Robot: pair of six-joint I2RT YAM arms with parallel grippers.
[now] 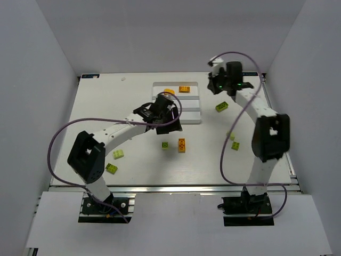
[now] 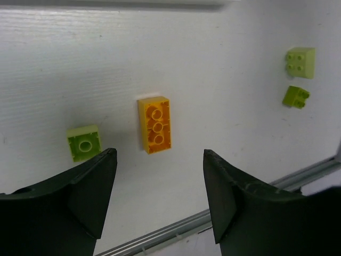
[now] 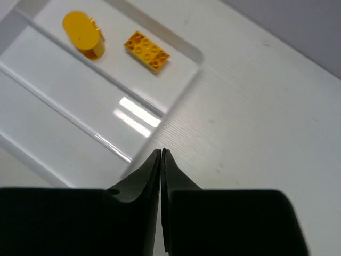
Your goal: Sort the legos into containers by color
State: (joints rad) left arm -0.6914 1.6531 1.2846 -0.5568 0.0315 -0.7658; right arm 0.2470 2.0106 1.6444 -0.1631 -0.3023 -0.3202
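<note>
Left tool (image 2: 159,173) hangs spread wide near an orange brick (image 2: 155,124) mid-tabletop (image 2: 240,64), a lime brick (image 2: 83,142) just beside. Right tool (image 3: 161,156), pinched closed on nothing, hovers by the far edge beside the tray (image 3: 176,40), whose far compartment holds two orange bricks (image 3: 146,50).

I count three orange bricks (image 1: 181,145), two of them in the one white tray (image 1: 193,110) at twelve o'clock. Six green bricks (image 1: 222,106) lie loose: three toward three o'clock, two toward eight, one at the centre.
</note>
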